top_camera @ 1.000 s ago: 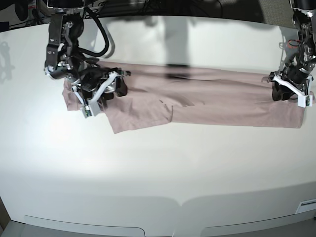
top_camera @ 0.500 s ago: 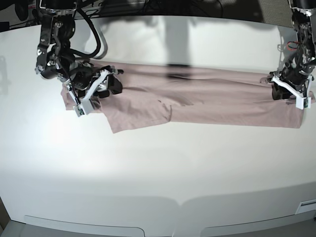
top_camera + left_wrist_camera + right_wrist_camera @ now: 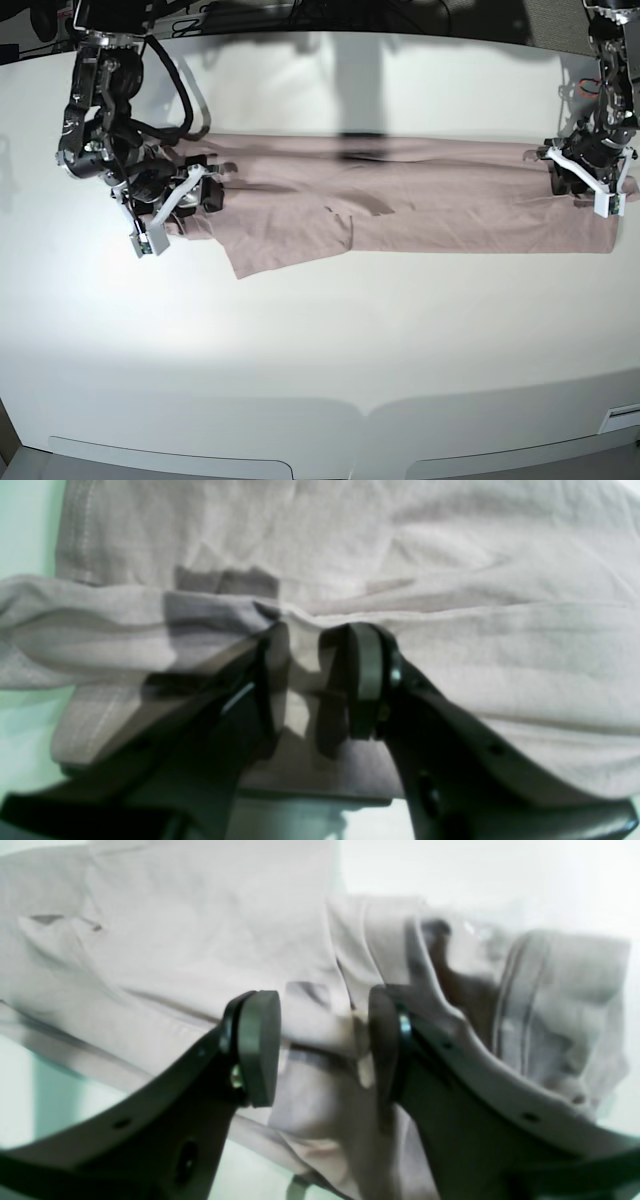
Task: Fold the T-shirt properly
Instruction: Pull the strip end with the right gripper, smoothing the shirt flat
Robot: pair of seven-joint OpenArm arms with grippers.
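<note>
White table [image 3: 320,340], pink shirt [image 3: 420,205] stretched out in a long band across the far half, one arm at each end.

Left gripper [image 3: 315,680] is part open over the shirt's right end, near the table's right edge, so it's not clamped on the shirt. Right gripper [image 3: 320,1045] sits at the bunched-up left end with a gap between its pads and cloth bulging up into it; can't tell whether it's actually gripping. One flap of shirt pokes out toward the front edge, left of middle.
</note>
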